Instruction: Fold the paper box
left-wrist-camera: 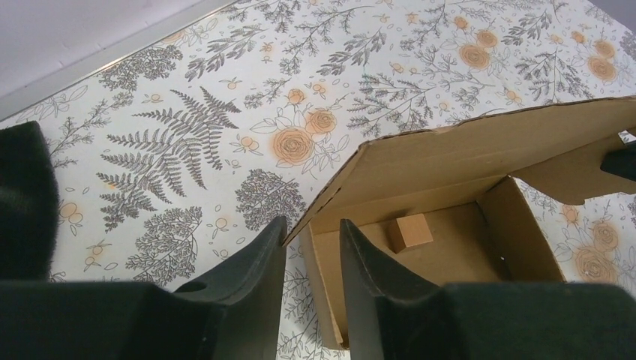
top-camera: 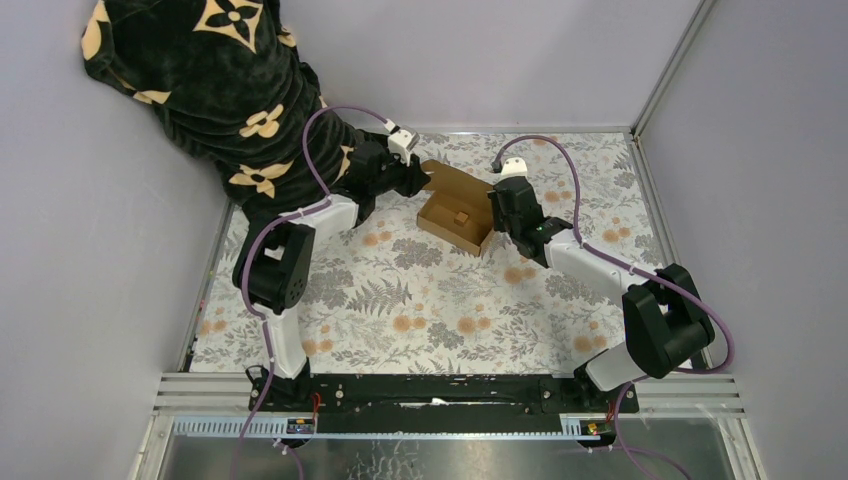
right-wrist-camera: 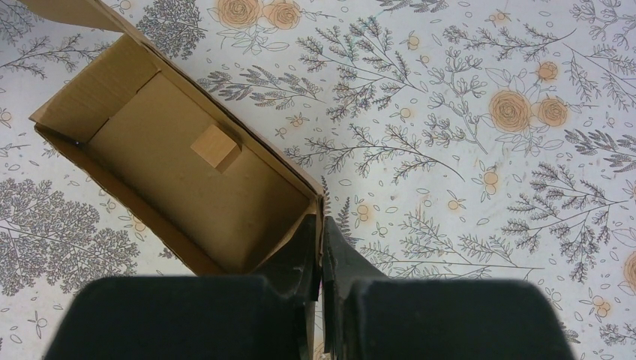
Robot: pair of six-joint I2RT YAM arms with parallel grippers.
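Note:
The paper box [top-camera: 452,222] is an open brown cardboard tray at the far middle of the floral cloth, its lid flap [top-camera: 458,178] raised at the back. A small brown block [right-wrist-camera: 216,146] lies inside it. My left gripper [left-wrist-camera: 313,229] is at the box's left end, jaws apart, with the end wall [left-wrist-camera: 330,296] standing between the fingers and the lid's corner at the left fingertip. My right gripper [right-wrist-camera: 319,226] is shut on the wall at the box's right corner [right-wrist-camera: 318,206]. From above, the left gripper [top-camera: 418,178] and the right gripper [top-camera: 497,215] flank the box.
A black blanket with beige flowers [top-camera: 200,70] is draped at the far left, close to the left arm. Grey walls and a metal rail [top-camera: 650,90] bound the floral cloth [top-camera: 420,300].

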